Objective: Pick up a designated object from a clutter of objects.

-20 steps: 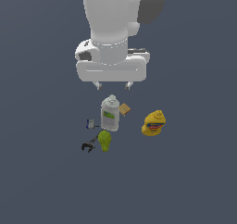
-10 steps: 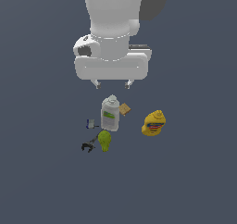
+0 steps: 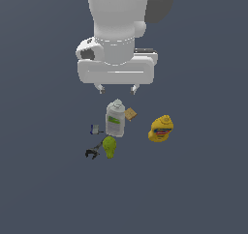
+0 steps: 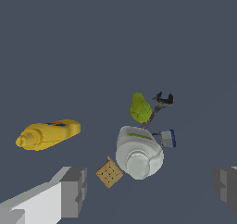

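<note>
Shifted only slightly over the last second: gripper (image 3: 116, 89) carried a touch toward the exterior view's left, clutter unmoved. Hanging well above the heap with fingers (image 4: 74, 190) spread wide, nothing between them. Sitting closest under the tool: the white bottle (image 3: 115, 118), not the target. Lying just beside that bottle, on the exterior view's left of it, the designated object (image 3: 95, 129): tiny, dark blue with a whitish-grey part, smallest thing around, long axis too small to judge. Close by: green lump (image 3: 109, 147), black tool (image 3: 91, 153); tan block (image 3: 130, 114) and yellow container (image 3: 161, 128) beyond the bottle. Needed next, probably: sideways shift before descent.
</note>
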